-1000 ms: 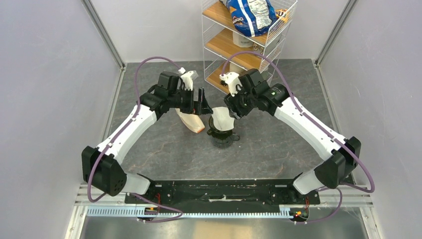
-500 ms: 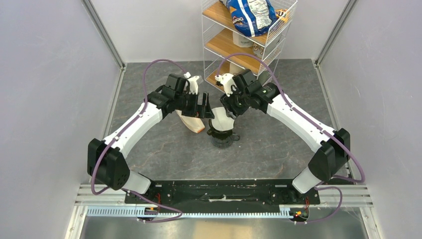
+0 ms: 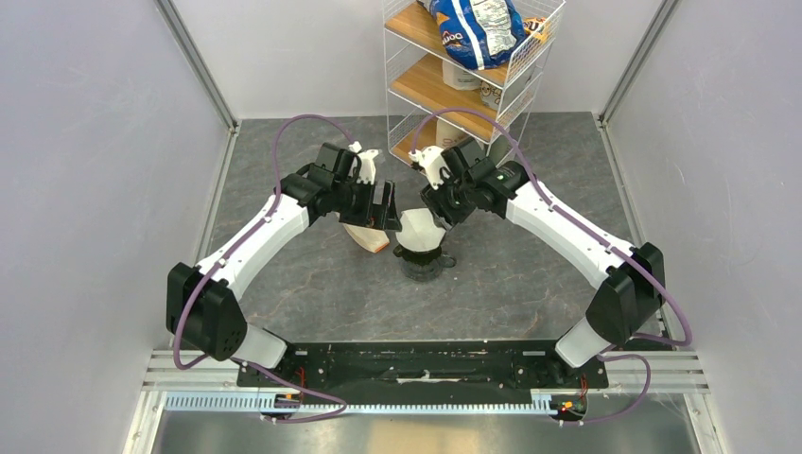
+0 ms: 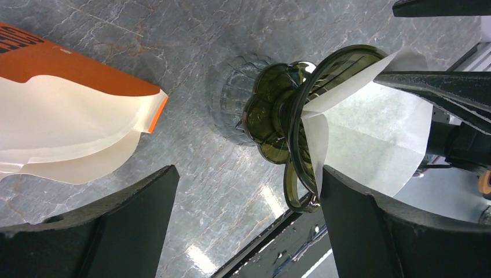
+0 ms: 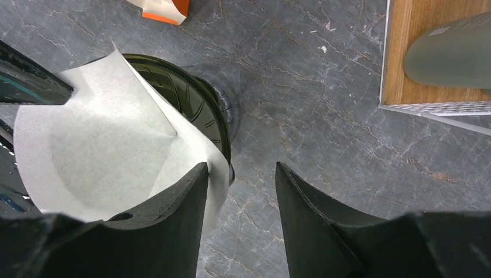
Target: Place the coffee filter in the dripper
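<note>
The coffee filter (image 5: 98,133) stands partly in the dripper (image 5: 197,110), leaning over its rim. Your left gripper (image 4: 246,174) gapes wide, empty; your right gripper (image 5: 240,168), half open, grips nothing. Press it down gently.
</note>
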Controlling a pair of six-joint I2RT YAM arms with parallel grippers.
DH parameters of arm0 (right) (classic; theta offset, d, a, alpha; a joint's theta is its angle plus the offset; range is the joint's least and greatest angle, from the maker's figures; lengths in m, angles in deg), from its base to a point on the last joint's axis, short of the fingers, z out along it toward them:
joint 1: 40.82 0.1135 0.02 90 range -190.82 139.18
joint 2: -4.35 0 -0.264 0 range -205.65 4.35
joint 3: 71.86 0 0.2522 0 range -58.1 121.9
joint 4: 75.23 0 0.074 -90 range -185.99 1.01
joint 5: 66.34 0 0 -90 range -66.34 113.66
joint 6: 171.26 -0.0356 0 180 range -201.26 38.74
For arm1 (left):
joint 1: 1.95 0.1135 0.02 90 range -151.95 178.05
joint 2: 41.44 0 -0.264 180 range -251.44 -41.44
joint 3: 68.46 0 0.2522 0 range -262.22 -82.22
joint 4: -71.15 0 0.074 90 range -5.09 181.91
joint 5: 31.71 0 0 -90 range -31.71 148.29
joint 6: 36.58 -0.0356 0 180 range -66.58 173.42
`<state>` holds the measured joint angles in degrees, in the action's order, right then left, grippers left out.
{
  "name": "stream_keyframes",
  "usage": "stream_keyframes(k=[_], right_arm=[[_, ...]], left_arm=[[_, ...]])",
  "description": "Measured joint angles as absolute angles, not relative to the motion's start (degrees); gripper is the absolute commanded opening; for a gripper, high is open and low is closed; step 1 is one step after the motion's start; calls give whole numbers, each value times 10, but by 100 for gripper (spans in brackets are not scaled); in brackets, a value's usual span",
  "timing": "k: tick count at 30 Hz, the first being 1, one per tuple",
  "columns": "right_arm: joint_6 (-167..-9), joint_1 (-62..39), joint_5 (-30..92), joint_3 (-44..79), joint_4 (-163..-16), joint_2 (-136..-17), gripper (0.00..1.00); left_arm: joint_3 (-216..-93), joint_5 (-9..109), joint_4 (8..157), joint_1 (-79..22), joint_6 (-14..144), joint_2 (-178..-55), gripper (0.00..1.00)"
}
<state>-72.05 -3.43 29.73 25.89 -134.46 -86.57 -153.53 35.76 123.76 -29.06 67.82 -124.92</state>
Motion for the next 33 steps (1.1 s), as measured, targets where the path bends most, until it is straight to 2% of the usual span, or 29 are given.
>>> stream_keyframes(k=[17, 26, 33], right_arm=[[-710, -39, 304, 245, -1339, -854, 54], [-712, -40, 334, 246, -1339, -854, 54], [-717, -40, 346, 250, -1338, -854, 49]], left_arm=[[-1535, 370, 1245, -291, 664, -1249, 99], [-1555, 339, 1229, -295, 663, -1249, 99], [-1568, 341, 1203, -309, 673, -1265, 98]])
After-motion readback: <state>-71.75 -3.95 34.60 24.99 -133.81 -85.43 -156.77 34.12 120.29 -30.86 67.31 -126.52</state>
